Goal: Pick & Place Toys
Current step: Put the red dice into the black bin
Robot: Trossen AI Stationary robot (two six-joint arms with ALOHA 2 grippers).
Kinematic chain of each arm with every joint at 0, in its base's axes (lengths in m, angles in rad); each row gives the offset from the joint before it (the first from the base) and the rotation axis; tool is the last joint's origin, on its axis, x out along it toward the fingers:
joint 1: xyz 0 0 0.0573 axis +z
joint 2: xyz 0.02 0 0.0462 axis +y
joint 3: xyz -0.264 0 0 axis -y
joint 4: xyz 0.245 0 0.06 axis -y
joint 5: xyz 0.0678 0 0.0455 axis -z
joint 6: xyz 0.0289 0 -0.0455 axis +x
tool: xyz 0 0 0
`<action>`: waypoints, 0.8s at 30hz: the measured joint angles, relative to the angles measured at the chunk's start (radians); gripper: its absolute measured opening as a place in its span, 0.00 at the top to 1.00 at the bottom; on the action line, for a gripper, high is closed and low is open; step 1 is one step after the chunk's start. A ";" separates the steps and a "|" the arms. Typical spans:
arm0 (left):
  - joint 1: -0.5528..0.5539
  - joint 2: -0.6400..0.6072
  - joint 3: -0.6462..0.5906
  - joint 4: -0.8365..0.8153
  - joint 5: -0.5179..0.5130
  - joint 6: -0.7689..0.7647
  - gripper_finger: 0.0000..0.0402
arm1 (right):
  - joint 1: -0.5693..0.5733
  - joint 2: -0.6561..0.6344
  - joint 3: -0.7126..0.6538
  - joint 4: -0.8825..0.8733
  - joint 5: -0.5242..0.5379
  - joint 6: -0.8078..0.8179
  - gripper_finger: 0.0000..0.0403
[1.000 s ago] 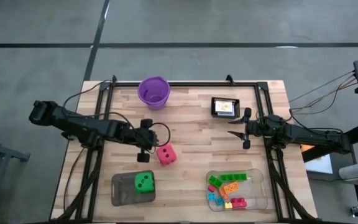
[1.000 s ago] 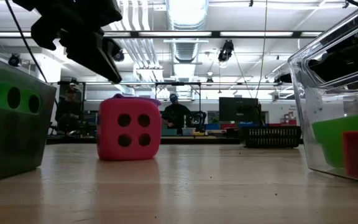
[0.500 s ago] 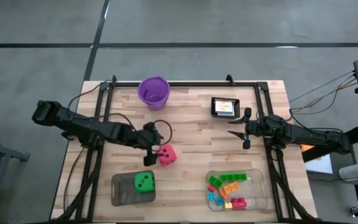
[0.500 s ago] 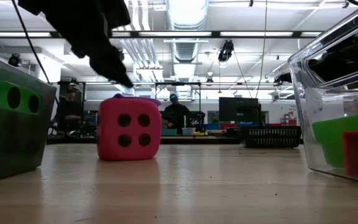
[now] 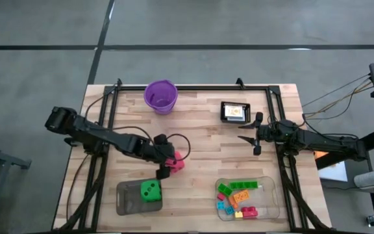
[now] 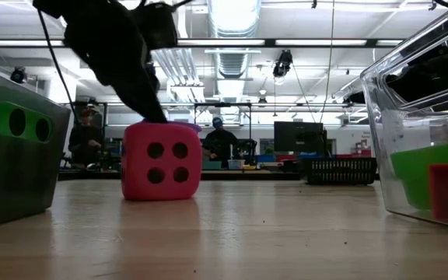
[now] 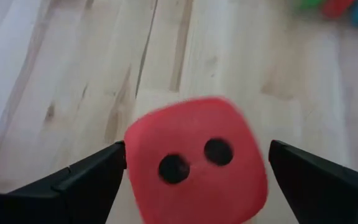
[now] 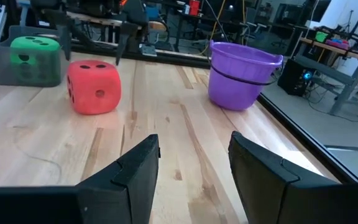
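- Two arms reach over the wooden table (image 5: 200, 140); from above the left arm covers most of the red die (image 5: 176, 163), so only a pink edge shows there.
- Left gripper (image 7: 194, 168) is just above the red die (image 7: 196, 168), jaws wide, not yet down around it; whether the fingers (image 7: 89, 177) touch it cannot be told.
- Right gripper (image 8: 194, 165) hovers near the table's right side, jaws apart and holding nothing.
- Clear tray (image 5: 271, 201) at the front right holds small bricks (image 5: 239, 195) in green, orange, red, yellow and blue; single shapes are hard to make out.
- Grey tray (image 5: 127, 198) at the front left holds the green die (image 5: 150, 190).
- Purple cup (image 5: 160, 96) stands at the back; its contents cannot be seen.
- Picture card (image 5: 234, 112) lies in a small dark holder behind the right gripper.
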 joint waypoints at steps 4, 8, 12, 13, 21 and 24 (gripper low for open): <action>0.000 0.060 0.041 -0.062 -0.003 0.000 0.01 | 0.000 0.001 0.000 0.000 0.000 0.000 0.53; -0.003 0.127 0.082 -0.098 -0.011 0.000 0.01 | 0.000 0.001 0.000 -0.001 0.000 0.004 0.53; -0.003 0.164 0.106 -0.121 -0.018 0.008 0.01 | 0.000 0.004 0.000 -0.003 0.000 0.004 0.53; -0.003 0.166 0.106 -0.121 -0.019 0.008 0.01 | 0.000 0.005 0.000 -0.002 0.000 0.004 0.53; -0.003 0.156 0.102 -0.138 -0.021 0.026 0.01 | 0.000 0.005 0.000 -0.002 0.000 0.004 0.53; -0.003 0.156 0.097 -0.136 -0.022 0.015 0.02 | 0.000 0.005 0.000 -0.002 0.000 0.007 0.53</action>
